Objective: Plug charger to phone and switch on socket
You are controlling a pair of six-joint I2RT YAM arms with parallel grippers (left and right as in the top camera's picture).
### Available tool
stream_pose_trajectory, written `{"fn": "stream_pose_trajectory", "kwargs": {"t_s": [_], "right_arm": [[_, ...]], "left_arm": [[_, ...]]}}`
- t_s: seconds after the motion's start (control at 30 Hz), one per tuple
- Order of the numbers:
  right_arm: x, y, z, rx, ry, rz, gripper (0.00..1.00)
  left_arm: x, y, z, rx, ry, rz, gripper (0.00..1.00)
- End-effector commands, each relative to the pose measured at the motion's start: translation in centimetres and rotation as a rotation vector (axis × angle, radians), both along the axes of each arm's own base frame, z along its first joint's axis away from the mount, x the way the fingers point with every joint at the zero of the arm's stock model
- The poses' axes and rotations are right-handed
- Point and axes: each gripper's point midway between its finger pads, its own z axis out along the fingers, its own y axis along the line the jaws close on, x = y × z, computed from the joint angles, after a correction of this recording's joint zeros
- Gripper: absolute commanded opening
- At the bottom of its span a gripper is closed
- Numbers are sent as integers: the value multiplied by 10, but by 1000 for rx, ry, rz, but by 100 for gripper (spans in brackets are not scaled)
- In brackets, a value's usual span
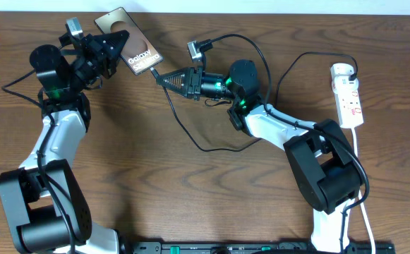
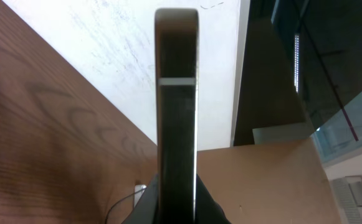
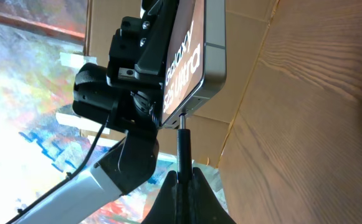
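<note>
The bronze-brown phone [image 1: 129,42] with white "Galaxy" lettering is held off the table at the upper left by my left gripper [image 1: 108,51], which is shut on it. In the left wrist view the phone [image 2: 177,112] shows edge-on between the fingers. My right gripper [image 1: 161,78] is shut on the charger connector [image 3: 182,149], whose tip touches the phone's bottom edge [image 3: 196,102]. The black charger cable [image 1: 190,137] trails across the table. The white socket strip [image 1: 349,95] lies at the far right, apart from both grippers.
The charger cable loops behind my right arm toward the socket's top end [image 1: 343,69]. The strip's white cord [image 1: 362,183] runs down the right side. The table's back edge meets a white wall [image 1: 275,7].
</note>
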Motion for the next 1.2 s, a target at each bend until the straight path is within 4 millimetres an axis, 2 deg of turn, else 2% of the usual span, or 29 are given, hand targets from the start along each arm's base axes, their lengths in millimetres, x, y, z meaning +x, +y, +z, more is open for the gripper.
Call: {"fn": "stream_pose_trajectory", "kwargs": {"t_s": [0.0,0.9,1.17], "right_arm": [[4,0,10,16,-21,-14,1],[11,-1,11,32,53,-45,1],[6,-1,15,40,30,-21,1]], "left_arm": [[-3,-7,12,23,-50,-25,7],[-7,-13,16,24,-70,-61,7],[-6,-11,16,37,-81,-53,7]]}}
